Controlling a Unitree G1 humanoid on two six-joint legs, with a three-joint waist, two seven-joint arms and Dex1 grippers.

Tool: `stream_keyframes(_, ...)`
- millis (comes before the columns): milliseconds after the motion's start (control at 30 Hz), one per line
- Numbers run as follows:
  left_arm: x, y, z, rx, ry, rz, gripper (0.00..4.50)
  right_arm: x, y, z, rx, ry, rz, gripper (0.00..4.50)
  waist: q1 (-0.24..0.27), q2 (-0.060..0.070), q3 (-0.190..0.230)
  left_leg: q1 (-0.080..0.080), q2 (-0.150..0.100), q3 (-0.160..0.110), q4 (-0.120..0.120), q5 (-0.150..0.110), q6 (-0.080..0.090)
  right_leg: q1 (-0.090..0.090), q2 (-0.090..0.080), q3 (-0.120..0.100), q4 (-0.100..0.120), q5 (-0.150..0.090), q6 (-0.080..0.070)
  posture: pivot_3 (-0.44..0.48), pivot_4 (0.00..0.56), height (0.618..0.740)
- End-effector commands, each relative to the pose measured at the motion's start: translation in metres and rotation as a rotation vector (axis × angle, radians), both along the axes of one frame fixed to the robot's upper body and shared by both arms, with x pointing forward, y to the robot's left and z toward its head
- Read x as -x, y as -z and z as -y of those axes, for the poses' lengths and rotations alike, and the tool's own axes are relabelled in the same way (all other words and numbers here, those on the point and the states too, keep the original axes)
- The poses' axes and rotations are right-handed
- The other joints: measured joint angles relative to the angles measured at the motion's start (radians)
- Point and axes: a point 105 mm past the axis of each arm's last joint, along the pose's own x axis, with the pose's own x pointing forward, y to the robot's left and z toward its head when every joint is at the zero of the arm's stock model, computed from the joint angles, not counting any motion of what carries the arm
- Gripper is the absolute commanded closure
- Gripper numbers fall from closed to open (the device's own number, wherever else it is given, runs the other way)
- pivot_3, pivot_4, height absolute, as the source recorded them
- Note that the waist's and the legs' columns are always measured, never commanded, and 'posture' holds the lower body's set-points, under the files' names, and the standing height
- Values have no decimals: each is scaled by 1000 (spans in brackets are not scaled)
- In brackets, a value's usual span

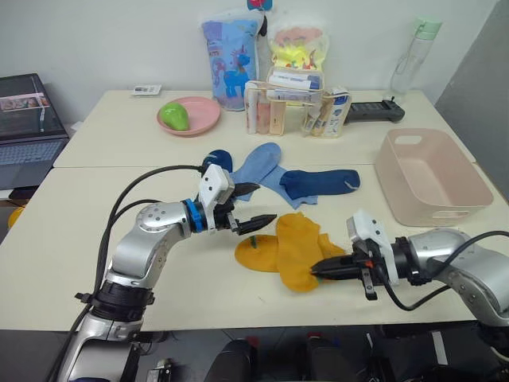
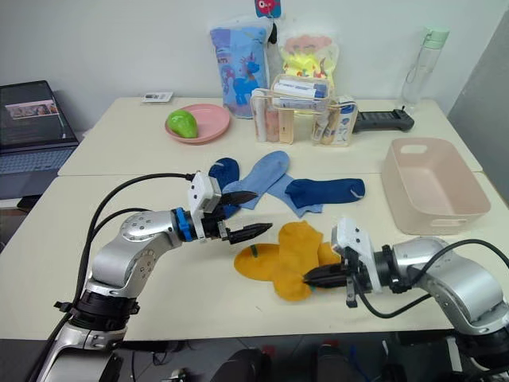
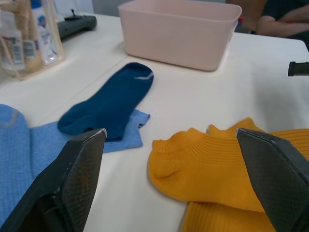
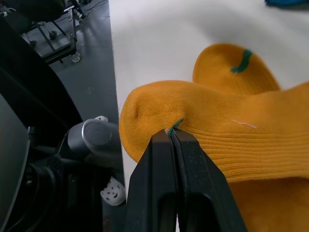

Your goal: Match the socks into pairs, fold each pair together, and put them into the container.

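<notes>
Right gripper is pinched shut on the top mustard sock's toe; left gripper hovers wide open just beside the pair.

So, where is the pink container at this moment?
The pale pink container stands empty on the table's right side, just right of a dark navy sock and beyond the right gripper.

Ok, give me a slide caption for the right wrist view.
Right hand shut on the edge of a mustard yellow sock lying across its match at the table's edge.
</notes>
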Motion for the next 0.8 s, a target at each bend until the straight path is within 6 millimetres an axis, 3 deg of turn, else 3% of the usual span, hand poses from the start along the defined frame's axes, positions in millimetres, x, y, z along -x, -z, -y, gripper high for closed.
stream_keyframes(33,-7,5,7,-68,14,44,0,10,2,-3,3,-35,5,4477,0,0,0,0,0,0,0,0,0,0,0,0,0,0,0,0,150,740)
stream_keyframes(200,-28,29,23,-146,-4,23,0,1,21,4,71,7,53,4477,7,-1,0,0,0,0,0,0,-1,0,0,0,0,0,0,0,150,740)
stream_keyframes(433,-45,50,44,-214,10,14,0,1,24,2,59,18,63,4477,9,-2,1,-1,0,0,0,1,-2,0,0,-1,-1,0,1,0,150,740)
stream_keyframes(533,-46,60,44,-249,19,-1,570,1,24,2,56,24,66,4500,8,-2,1,-1,0,0,1,1,-2,0,0,-1,0,0,1,0,150,740)
stream_keyframes(800,-41,56,50,-199,74,-28,3075,2,24,4,58,40,70,4500,9,-2,1,-1,0,0,1,1,-2,0,0,-1,0,0,1,0,150,740)
